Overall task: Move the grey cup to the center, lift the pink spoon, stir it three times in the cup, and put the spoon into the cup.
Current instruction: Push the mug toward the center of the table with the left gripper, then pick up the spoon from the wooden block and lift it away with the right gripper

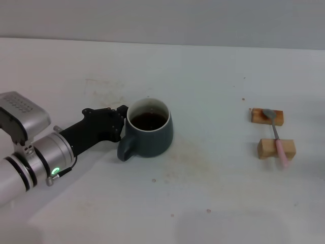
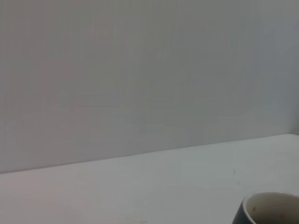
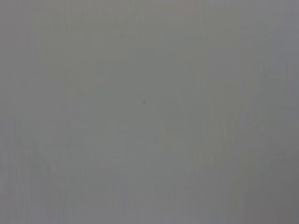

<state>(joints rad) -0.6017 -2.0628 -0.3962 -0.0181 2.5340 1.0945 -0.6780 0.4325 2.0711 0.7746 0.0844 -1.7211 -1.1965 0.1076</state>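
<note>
The grey cup [image 1: 148,129] stands left of the table's middle, with dark liquid inside and its handle pointing toward the front left. My left gripper [image 1: 121,121] is right against the cup's left side, level with the rim. In the left wrist view only an edge of the cup [image 2: 270,208] shows. The pink spoon [image 1: 277,138] lies across two tan wooden blocks at the right, its metal bowl on the far block [image 1: 266,116] and its pink handle over the near block [image 1: 275,148]. My right gripper is out of view.
The white table [image 1: 203,193] runs back to a grey wall. Faint stains mark the surface in front of the cup. The right wrist view shows only a blank grey surface.
</note>
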